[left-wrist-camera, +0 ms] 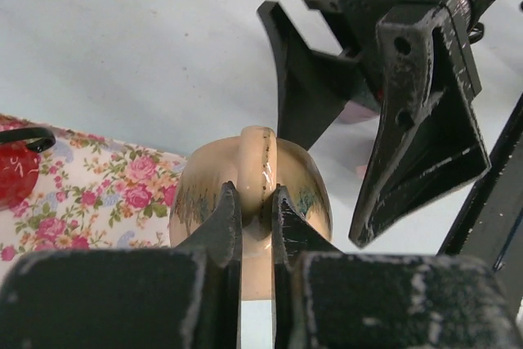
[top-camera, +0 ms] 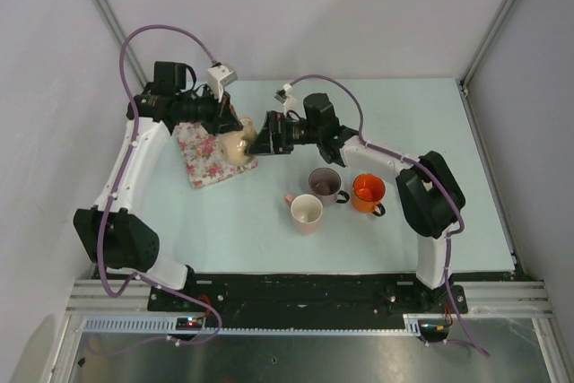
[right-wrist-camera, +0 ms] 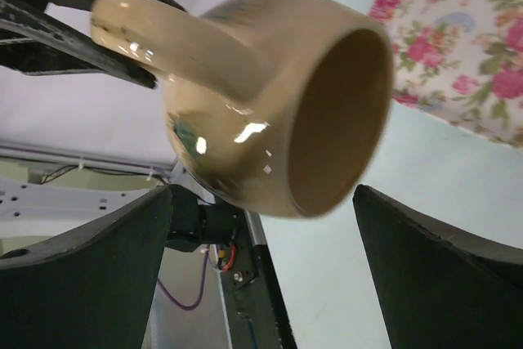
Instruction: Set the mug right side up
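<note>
A tan mug with dark green streaks hangs in the air above the edge of a floral cloth. My left gripper is shut on the mug's handle; in the top view this gripper sits just behind the mug. The mug lies tilted on its side, its mouth facing my right gripper. My right gripper is open, with its fingers spread on either side of the mug and not touching it.
Three upright mugs stand right of centre: a pink one, a brown-purple one and an orange one. A red object lies on the cloth's left edge. Grey walls close in the table's back and sides.
</note>
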Controlling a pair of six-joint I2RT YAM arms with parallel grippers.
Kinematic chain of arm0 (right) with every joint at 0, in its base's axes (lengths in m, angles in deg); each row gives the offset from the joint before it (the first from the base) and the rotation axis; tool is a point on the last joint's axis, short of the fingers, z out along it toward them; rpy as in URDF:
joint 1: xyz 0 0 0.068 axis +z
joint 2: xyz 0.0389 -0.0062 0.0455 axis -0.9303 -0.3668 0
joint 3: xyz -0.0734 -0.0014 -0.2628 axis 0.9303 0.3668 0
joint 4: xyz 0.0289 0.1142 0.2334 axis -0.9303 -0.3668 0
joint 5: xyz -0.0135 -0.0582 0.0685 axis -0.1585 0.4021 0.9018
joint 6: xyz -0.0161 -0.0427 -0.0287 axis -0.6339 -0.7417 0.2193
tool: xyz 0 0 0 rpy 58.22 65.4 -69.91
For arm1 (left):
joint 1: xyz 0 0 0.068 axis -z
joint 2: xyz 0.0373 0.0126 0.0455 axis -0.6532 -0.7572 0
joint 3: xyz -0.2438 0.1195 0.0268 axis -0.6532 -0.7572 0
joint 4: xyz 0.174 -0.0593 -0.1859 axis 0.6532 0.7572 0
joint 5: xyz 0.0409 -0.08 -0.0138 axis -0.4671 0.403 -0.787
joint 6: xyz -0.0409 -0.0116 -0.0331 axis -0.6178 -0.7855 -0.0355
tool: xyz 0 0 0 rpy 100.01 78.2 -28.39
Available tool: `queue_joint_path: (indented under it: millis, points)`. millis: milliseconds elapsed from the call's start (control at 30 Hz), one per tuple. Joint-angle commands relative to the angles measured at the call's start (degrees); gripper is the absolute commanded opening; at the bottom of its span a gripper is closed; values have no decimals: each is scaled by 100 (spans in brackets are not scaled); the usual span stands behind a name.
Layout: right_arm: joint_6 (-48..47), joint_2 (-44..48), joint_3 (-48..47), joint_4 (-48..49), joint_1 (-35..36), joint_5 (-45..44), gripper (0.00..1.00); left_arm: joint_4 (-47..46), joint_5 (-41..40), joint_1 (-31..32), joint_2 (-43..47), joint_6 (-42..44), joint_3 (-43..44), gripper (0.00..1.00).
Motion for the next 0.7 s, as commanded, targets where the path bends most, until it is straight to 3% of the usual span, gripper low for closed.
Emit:
queue_joint_path:
  millis: [0,67,133,200,300,333,367,433,500,567,667]
  points:
    - [581,-58,-340,1132,148,519,96,-287,601,74,363,-257,356,0]
    - [795,-99,-355,1443,225,618,89,-290,649,85,352,-280,362,0]
    - [1028,-177,-388,1701,319,755,76,-295,738,88,329,-317,391,0]
    - [1260,-252,-385,2048,395,910,57,-292,797,86,310,-348,437,0]
    - [1448,-164,-241,2278,415,949,15,-297,566,90,287,-354,493,0]
    - [1394,-90,-148,2223,384,895,7,-290,424,84,284,-346,509,4]
    - [1288,53,-75,1971,355,789,4,-291,190,80,282,-342,513,16]
    - [758,353,1,1090,297,457,1,-287,-250,76,283,-301,518,59]
    - [-66,703,-28,39,273,-105,0,-284,-627,68,298,-223,528,86]
    - [-646,1032,-77,-870,236,-685,0,-283,-902,53,316,-179,586,96]
    - [-1243,1479,-254,-2299,115,-1729,0,-289,-1107,-13,294,-160,733,99]
